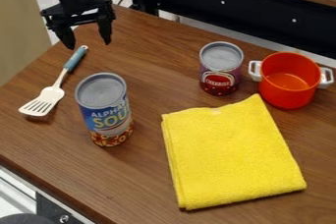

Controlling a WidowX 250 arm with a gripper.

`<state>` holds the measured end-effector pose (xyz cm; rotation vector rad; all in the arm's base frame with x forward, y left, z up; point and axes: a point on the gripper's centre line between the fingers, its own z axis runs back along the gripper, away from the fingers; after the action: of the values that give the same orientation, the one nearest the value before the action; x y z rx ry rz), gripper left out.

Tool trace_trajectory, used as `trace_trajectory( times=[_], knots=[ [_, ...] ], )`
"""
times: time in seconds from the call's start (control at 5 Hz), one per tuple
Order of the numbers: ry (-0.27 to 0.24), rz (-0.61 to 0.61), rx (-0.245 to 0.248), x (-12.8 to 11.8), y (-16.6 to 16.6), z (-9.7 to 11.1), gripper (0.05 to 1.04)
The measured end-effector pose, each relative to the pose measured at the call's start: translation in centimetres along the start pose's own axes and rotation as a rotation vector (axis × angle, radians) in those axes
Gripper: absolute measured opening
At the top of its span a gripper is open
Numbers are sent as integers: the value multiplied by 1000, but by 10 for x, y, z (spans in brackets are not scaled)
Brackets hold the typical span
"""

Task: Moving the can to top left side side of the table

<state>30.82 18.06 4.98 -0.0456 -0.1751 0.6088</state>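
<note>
The black gripper (pixel 88 45) hangs at the upper left, over the table's far corner, with its two fingers spread apart and nothing between them. Below it, left of centre, a tall blue soup can (pixel 105 112) stands upright on the wooden table (pixel 148 88). A second, shorter can (pixel 220 70) with a cherry label stands upright right of centre, beside the orange pot. Both cans are apart from the gripper.
A spatula (pixel 70 64) with a blue handle lies between the gripper and the soup can's left side. A folded yellow towel (pixel 230 154) covers the right front area. An orange pot (pixel 289 83) with white handles stands at the right.
</note>
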Motion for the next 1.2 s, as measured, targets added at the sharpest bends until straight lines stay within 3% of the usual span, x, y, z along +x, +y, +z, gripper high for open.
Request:
trace_trajectory(
  times=[0.2,0.4,0.6,0.8,1.2],
  knots=[
    [38,5,1,-7,1,-13,998],
    [24,13,-7,-13,1,-21,998],
    [114,-53,11,-34,9,-22,998],
    [94,-100,47,-38,26,1,998],
    [5,-44,60,-46,37,27,998]
  ],
)
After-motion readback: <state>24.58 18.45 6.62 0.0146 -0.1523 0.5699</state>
